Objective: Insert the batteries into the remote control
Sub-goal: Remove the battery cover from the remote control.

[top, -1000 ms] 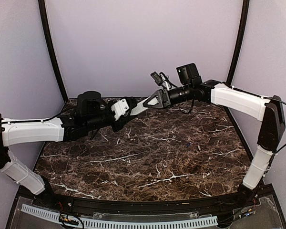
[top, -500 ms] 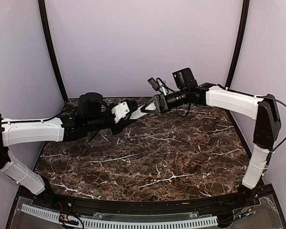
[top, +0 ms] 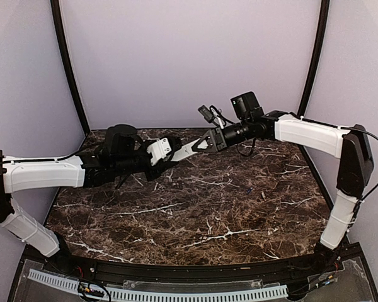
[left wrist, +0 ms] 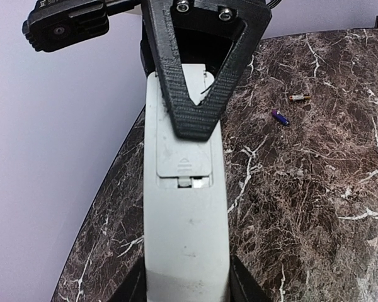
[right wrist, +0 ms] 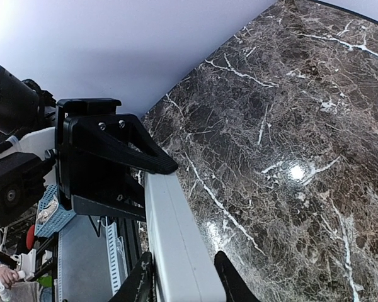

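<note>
The white remote control (top: pixel 181 150) hangs in the air over the back of the table, with a gripper at each end. My left gripper (left wrist: pixel 188 292) is shut on its near end, back side up. The battery cover (left wrist: pixel 184 151) is slid slightly out of place, with a small gap at its lower edge. My right gripper (right wrist: pixel 183 283) is still part open around the other end, with one black triangular finger (left wrist: pixel 205 82) lying across the cover's far part. Two small batteries lie on the marble, one purple (left wrist: pixel 279 117) and one brown-gold (left wrist: pixel 298 97).
The dark marble table (top: pixel 195 207) is walled by lilac panels at the back and sides. A perforated white rail (top: pixel 157 292) runs along the near edge by the arm bases.
My right gripper has moved a little down and closed partway around the remote's end. The remote's far end now sits lower. The left arm has barely moved.
</note>
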Robot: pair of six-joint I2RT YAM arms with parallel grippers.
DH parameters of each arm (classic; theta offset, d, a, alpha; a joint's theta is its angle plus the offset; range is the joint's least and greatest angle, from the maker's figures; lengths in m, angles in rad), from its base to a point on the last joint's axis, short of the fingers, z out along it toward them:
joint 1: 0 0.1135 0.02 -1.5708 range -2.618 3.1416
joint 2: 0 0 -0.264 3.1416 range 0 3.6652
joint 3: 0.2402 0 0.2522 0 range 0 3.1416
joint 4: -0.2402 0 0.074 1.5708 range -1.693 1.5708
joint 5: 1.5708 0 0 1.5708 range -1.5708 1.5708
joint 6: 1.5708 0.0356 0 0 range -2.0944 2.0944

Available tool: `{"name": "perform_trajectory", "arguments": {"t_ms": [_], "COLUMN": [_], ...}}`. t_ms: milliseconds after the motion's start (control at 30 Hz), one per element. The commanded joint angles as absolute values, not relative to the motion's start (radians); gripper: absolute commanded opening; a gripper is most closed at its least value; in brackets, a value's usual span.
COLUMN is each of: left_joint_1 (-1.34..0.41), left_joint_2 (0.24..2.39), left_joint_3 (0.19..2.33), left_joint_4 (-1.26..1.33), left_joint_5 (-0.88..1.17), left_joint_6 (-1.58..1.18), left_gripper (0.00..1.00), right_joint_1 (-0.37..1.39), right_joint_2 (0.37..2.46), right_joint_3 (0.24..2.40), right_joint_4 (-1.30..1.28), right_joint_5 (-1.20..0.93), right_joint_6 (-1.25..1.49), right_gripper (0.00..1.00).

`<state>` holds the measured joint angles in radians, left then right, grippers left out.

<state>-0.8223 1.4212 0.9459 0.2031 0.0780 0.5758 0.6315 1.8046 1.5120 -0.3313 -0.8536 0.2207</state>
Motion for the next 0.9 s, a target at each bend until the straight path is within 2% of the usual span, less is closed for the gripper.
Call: {"name": "perform_trajectory", "arguments": {"t_ms": [0, 133, 333, 567, 733, 867], "left_joint_1": [-0.827, -0.827, -0.827, -0.827, -0.827, -0.827], "left_joint_2": [1.365, 1.367, 1.381, 1.395, 1.401, 1.405], "left_joint_3": [0.936, 0.936, 0.939, 0.951, 0.953, 0.956], "left_joint_4": [0.239, 0.233, 0.225, 0.194, 0.189, 0.186], "left_joint_5": [0.095, 0.090, 0.077, 0.068, 0.072, 0.078], "left_joint_6": [0.576, 0.582, 0.583, 0.598, 0.595, 0.592], "left_gripper": [0.00, 0.00, 0.00, 0.00, 0.00, 0.00], "right_joint_1": [0.594, 0.583, 0.582, 0.568, 0.568, 0.569], "right_joint_2": [1.779, 1.763, 1.752, 1.739, 1.716, 1.715], "right_joint_3": [1.485, 1.480, 1.517, 1.604, 1.609, 1.592], "right_joint_4": [-0.395, -0.404, -0.440, -0.605, -0.625, -0.605], "right_joint_5": [-0.790, -0.783, -0.865, -0.834, -0.838, -0.835], "right_joint_6": [0.173, 0.165, 0.140, 0.079, 0.079, 0.104], "right_gripper": [0.30, 0.30, 0.38, 0.44, 0.46, 0.43]}}
